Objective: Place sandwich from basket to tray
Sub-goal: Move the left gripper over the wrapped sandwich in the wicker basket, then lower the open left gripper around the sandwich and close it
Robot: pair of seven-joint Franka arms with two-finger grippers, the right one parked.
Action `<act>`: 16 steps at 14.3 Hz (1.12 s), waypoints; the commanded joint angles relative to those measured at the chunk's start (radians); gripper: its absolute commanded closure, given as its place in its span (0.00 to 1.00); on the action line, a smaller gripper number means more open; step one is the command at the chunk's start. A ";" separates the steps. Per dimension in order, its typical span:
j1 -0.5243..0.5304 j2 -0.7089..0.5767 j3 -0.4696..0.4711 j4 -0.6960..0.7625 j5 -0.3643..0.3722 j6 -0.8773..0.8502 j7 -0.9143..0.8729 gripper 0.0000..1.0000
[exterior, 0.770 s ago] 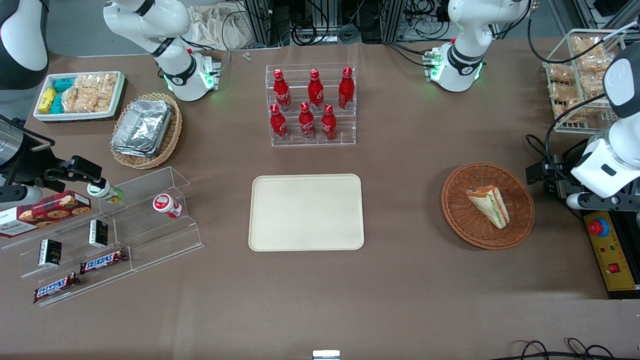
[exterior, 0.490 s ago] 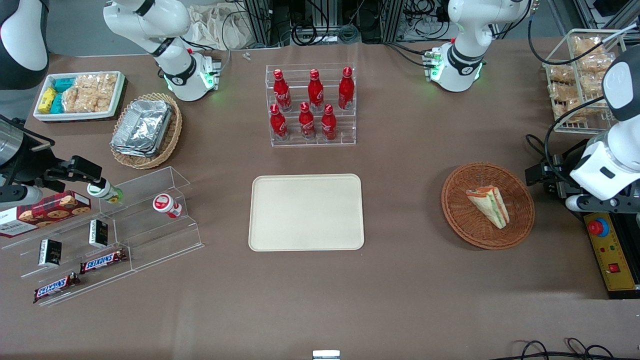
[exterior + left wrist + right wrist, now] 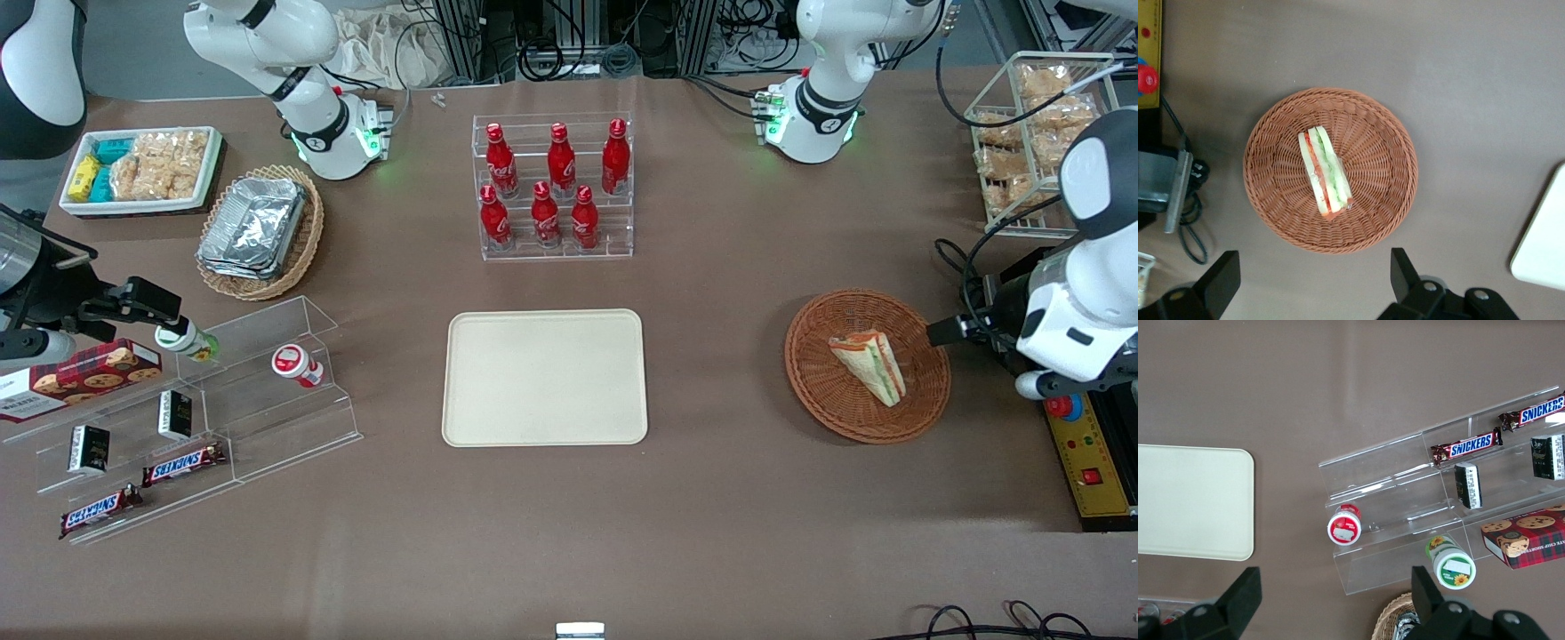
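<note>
Brown cloth covers the whole table (image 3: 711,498) that we work on. We see the sandwich (image 3: 869,364) lying on its side in the round brown basket (image 3: 827,404), toward the working arm's end of the table. Its green, red and white layers show along its edge. Nothing is touching it.

Our gripper (image 3: 944,332) hangs high above the basket. In the left wrist view its two black fingers (image 3: 1405,270) are wide apart, with the basket (image 3: 1281,220) and the sandwich (image 3: 1324,173) showing between them, lower down. They hold nothing.

The cream tray (image 3: 544,377) lies flat in the middle of the table, well apart from the basket, and it is bare. A corner of the tray (image 3: 1541,247) also shows in the left wrist view.

Six red bottles (image 3: 551,185) stand in a clear rack, farther from the front camera than the tray. A yellow box with a red button (image 3: 1089,444) sits at the working arm's end of the table.
</note>
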 commanded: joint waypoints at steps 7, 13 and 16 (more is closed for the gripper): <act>-0.002 -0.037 0.007 -0.380 0.039 0.370 -0.241 0.00; 0.011 -0.013 0.009 -0.474 0.039 0.507 -0.307 0.00; 0.011 0.021 0.007 -0.477 0.039 0.541 -0.329 0.00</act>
